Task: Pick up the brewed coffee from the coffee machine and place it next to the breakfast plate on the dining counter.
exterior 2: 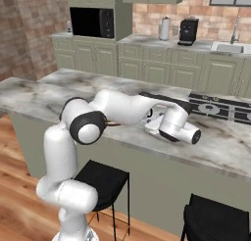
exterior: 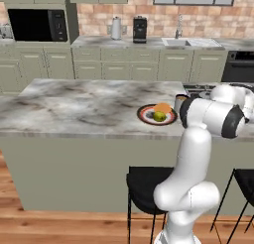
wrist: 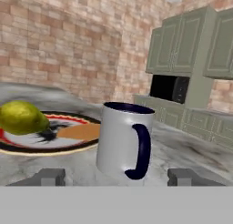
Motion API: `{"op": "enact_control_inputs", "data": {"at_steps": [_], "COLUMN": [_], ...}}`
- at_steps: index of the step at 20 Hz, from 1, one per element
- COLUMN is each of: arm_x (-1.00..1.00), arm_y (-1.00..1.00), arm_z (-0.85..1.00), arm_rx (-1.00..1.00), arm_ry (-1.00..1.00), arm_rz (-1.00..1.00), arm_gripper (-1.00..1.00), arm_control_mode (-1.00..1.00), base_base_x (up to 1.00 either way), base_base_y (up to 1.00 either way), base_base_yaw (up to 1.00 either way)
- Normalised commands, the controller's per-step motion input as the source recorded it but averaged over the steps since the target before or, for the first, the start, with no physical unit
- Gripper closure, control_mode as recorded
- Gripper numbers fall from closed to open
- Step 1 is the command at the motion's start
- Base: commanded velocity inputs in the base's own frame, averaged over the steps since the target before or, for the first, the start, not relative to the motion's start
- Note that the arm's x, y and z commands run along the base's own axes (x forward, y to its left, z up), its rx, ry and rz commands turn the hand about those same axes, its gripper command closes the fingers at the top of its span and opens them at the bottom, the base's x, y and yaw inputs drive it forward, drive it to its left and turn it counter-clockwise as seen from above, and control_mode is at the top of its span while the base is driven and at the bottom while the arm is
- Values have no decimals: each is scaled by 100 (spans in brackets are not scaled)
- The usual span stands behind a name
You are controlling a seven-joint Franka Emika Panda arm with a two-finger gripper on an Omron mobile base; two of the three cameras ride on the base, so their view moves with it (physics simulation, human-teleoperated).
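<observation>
Grey-white ceramic mug with dark blue handle [wrist: 124, 141] stands upright on the marbled stone surface [exterior: 74, 109], just beside the red-rimmed fruit plate [wrist: 54, 134]. Jaws released, backed off from it. Judged rigid, smooth, spillable; grip across the body.

The marbled counter [exterior: 74, 109] is carrying a red-rimmed plate [exterior: 149, 118] of fruit, and the mug [wrist: 123, 140] is standing upright on the stone just beside the plate, handle facing the hand camera.

Black microwave [exterior: 37, 25], white paper-towel roll [exterior: 116, 28], sink [exterior: 176, 42], two black stools [exterior: 145, 187].
</observation>
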Motion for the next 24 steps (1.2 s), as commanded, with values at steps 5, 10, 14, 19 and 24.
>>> {"op": "enact_control_inputs", "data": {"at_steps": [5, 10, 14, 19, 24], "arm_x": [-91, -99, -60, -22, -28], "arm_y": [38, 52, 57, 19, -9], "arm_z": [77, 53, 40, 6, 0], "arm_rx": [-16, -23, -31, -14, -3], "arm_ry": [-5, -15, -21, -2, 0], "arm_rz": [0, 0, 0, 0, 0], "arm_gripper": [-100, -100, -100, -100, -100], "arm_control_mode": [-100, -100, -100, -100, -100], "base_base_x": [0, 0, 0, 0, 0], "base_base_y": [0, 0, 0, 0, 0], "base_base_yaw": [0, 0, 0, 0, 0]}}
